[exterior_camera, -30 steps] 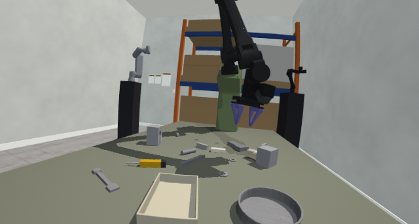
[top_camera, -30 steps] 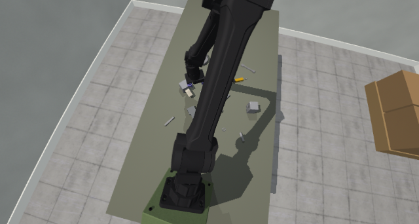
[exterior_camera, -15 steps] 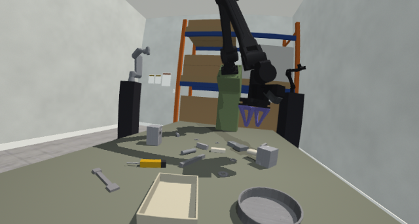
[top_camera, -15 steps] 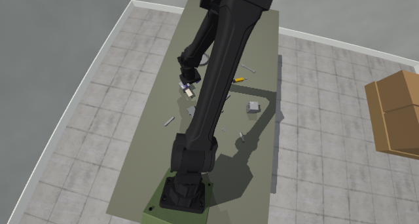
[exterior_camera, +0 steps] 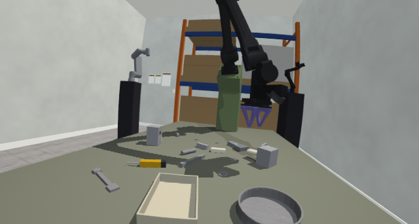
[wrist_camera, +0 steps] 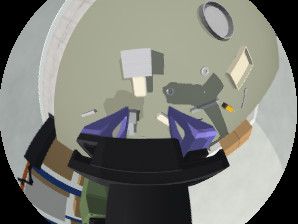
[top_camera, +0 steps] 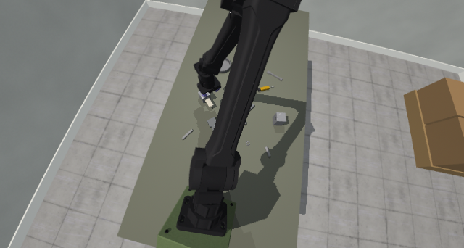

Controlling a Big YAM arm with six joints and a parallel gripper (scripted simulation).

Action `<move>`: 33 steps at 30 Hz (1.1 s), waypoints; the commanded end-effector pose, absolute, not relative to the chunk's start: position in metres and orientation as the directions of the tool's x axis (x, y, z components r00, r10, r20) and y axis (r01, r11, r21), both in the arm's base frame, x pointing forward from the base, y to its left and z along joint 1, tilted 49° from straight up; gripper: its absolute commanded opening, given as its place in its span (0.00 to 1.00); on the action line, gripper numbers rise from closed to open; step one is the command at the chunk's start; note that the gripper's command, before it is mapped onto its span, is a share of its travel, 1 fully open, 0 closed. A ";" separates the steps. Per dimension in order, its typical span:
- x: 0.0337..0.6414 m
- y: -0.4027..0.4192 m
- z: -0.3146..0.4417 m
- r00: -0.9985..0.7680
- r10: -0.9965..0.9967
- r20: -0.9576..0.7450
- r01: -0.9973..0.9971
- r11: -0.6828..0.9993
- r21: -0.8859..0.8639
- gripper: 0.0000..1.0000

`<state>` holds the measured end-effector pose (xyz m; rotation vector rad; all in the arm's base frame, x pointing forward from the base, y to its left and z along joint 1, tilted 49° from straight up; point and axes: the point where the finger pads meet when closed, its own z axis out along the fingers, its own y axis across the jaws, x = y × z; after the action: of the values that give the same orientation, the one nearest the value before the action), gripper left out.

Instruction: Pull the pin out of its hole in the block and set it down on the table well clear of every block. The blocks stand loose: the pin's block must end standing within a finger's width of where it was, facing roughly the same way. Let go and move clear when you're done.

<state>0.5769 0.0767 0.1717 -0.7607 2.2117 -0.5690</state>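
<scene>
1. Top view: pin [top_camera: 209, 103] [exterior_camera: 251, 152] [wrist_camera: 139, 86], cream, pokes out toward 5 o'clock from its block [top_camera: 201, 96] [exterior_camera: 267, 156] [wrist_camera: 136, 63], which the gripper [top_camera: 211, 93] [exterior_camera: 255, 126] [wrist_camera: 148, 110] mostly covers. Second block [top_camera: 280, 118] [exterior_camera: 154, 135] sits well apart, at about 4 o'clock from the pin.
2. Exterior view: gripper hangs above the table [top_camera: 163, 161] [exterior_camera: 82, 171] [wrist_camera: 95, 55], fingers apart, nothing between them. Pin lies on its side, sticking out at about 10 o'clock from its block. Loose cream peg [exterior_camera: 218, 150] [wrist_camera: 163, 119] at 9 o'clock from the pin; looks similar, likely a decoy.
3. Wrist view: fingers spread, pin at about 11 o'clock from the gap between tips, pointing to 6 from its block. Step in hand, I'd say: lining up for the grasp, pin not yet pulled.
4. Next move, my call: centre over the exposed end, lower with a finger on each side, close, then draw straight out along the pin, toward 6 in wrist view. Tilted pull could drag or twist the loose block.
</scene>
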 end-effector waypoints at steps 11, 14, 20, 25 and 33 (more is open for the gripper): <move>0.576 0.090 0.159 -0.551 -0.695 -0.462 -0.388 0.703 -0.596 0.60; 0.576 0.096 0.150 -0.546 -0.706 -0.450 -0.406 0.693 -0.596 0.60; 0.575 0.101 0.142 -0.541 -0.718 -0.438 -0.424 0.682 -0.595 0.60; 0.573 0.106 0.133 -0.539 -0.727 -0.424 -0.441 0.673 -0.594 0.60; 0.574 0.105 0.137 -0.538 -0.724 -0.430 -0.434 0.676 -0.595 0.60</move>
<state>0.5744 0.0950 0.1413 -0.8552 2.2273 -0.5630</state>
